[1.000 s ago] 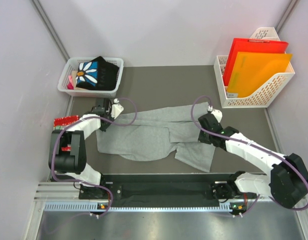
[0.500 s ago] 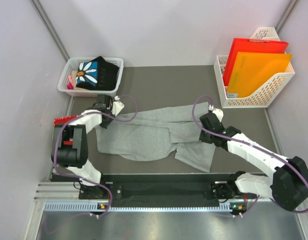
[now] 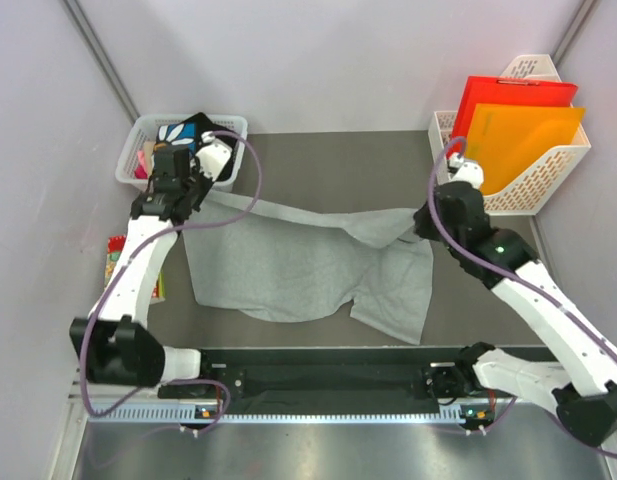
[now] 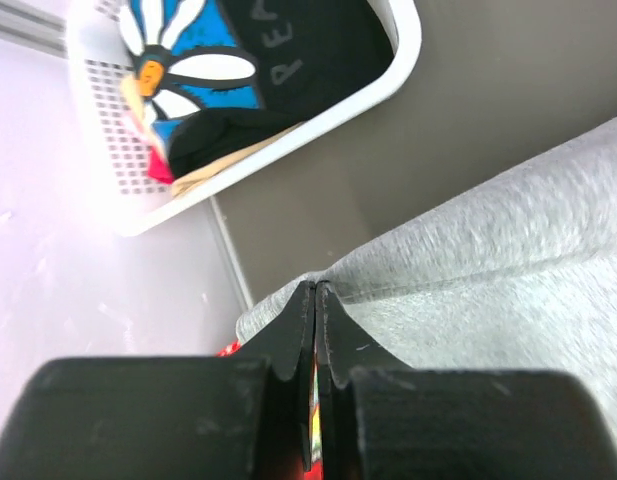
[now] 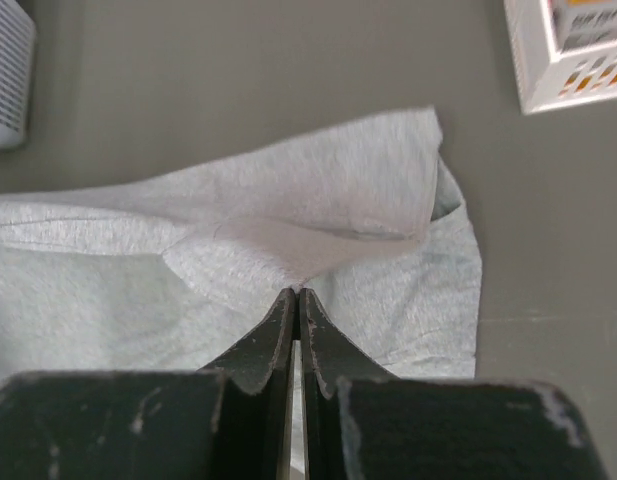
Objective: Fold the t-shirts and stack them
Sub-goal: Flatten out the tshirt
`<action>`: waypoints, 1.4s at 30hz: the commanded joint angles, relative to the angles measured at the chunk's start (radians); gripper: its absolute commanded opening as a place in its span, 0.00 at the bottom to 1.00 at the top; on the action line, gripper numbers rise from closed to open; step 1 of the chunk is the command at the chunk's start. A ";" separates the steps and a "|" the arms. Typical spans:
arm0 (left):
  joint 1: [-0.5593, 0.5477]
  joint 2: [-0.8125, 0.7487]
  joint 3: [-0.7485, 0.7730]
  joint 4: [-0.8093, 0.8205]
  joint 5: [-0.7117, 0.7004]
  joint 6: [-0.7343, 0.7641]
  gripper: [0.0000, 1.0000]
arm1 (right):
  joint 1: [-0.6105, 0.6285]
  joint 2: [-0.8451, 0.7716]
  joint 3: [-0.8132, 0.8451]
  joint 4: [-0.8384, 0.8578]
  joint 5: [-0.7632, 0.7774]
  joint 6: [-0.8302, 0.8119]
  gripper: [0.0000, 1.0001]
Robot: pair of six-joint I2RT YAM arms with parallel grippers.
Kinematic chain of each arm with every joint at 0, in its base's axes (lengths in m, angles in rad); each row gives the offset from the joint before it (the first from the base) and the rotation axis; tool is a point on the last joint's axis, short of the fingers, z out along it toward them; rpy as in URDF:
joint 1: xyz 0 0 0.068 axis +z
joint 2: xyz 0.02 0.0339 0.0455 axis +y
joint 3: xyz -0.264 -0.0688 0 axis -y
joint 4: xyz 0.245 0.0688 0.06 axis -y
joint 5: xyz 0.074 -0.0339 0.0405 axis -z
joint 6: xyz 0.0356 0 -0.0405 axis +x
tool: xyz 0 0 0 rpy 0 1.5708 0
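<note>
The light heather-grey t-shirt [image 3: 288,265] is stretched across the table between both arms, its far edge lifted. My left gripper [image 3: 184,197] is shut on the shirt's far left corner [image 4: 388,260], just in front of the basket. My right gripper [image 3: 422,222] is shut on the shirt's far right part [image 5: 318,230], raised above the table. The black t-shirt with a white daisy on a blue print [image 3: 183,133] lies bunched in the white basket [image 3: 234,125]; it also shows in the left wrist view [image 4: 248,70].
A white file rack [image 3: 528,190] holding red and orange folders stands at the far right. A red patterned flat packet [image 3: 116,250] lies by the left wall. The black rail [image 3: 318,380] runs along the near edge.
Both grippers have risen and moved away from me and apart, carrying the grey shirt's far edge with them. The shirt's far edge has lifted off the table.
</note>
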 commanded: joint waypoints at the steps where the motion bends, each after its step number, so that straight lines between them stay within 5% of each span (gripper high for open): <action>1: 0.007 -0.146 -0.001 -0.106 0.045 -0.014 0.00 | -0.010 -0.106 0.106 -0.123 0.051 -0.051 0.00; 13: 0.007 -0.277 0.032 -0.145 0.018 -0.020 0.00 | -0.009 -0.169 0.397 -0.270 0.069 -0.103 0.00; 18: 0.005 -0.287 0.143 -0.309 0.233 -0.097 0.00 | -0.009 -0.134 0.524 -0.316 0.048 -0.140 0.00; 20: -0.016 -0.298 0.036 -0.306 0.278 -0.098 0.03 | -0.009 -0.134 0.467 -0.312 0.048 -0.135 0.00; 24: -0.103 -0.265 -0.240 -0.148 0.178 -0.081 0.46 | -0.007 -0.158 0.333 -0.269 0.039 -0.106 0.00; 26: -0.148 -0.209 -0.299 -0.114 0.152 -0.080 0.59 | -0.009 -0.161 0.276 -0.256 0.031 -0.094 0.00; 30: -0.301 -0.035 -0.296 0.005 0.028 -0.077 0.59 | -0.009 -0.195 0.147 -0.227 0.002 -0.042 0.00; 42: -0.346 0.477 0.191 0.067 -0.006 -0.156 0.55 | -0.007 -0.269 -0.104 -0.201 -0.018 0.041 0.00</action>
